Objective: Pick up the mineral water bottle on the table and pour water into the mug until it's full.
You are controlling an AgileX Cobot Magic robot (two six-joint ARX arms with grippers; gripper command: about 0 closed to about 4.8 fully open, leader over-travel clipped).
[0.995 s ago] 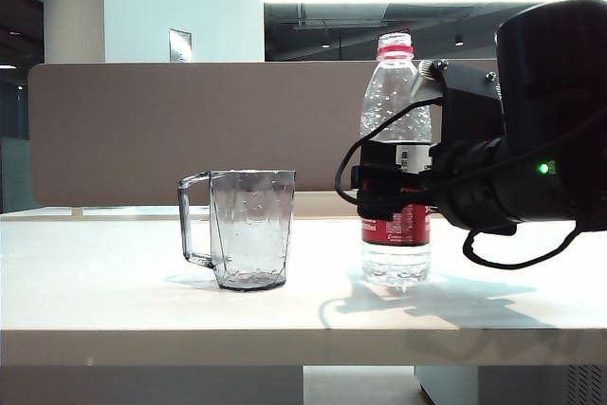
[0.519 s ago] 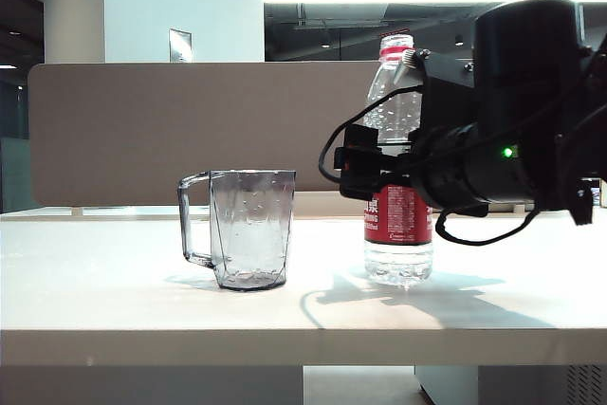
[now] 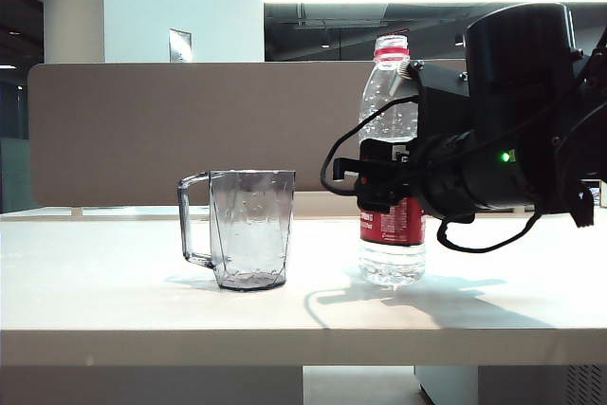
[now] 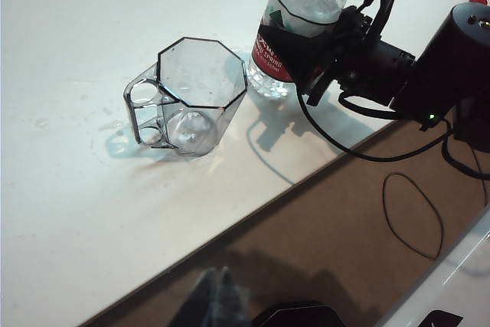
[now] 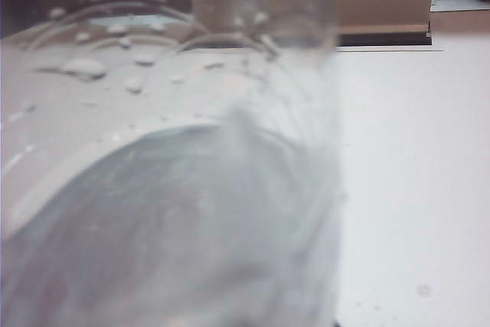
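Observation:
The mineral water bottle (image 3: 390, 92) stands on the white table (image 3: 95, 301), right of the mug (image 3: 248, 230). Its cap is off and it leans slightly. My right gripper (image 3: 383, 179) reaches in level from the right, its black fingers closed round the bottle's red label (image 4: 269, 57). In the right wrist view the bottle's wet clear wall (image 5: 153, 189) fills most of the picture, and the fingers are hidden. The smoky faceted mug (image 4: 191, 97) looks empty, its handle turned away from the bottle. My left gripper (image 4: 218, 296) hangs higher than the table top, fingers together and holding nothing.
A grey-brown divider panel (image 3: 123, 130) runs along the table's back. The right arm's black body and cables (image 4: 398, 89) overhang the table's front edge (image 4: 253, 212). A brown floor (image 4: 321, 250) lies below the edge.
The right gripper has closed in on the bottle's label. The bottle has shifted slightly left and leans. The mug has not moved.

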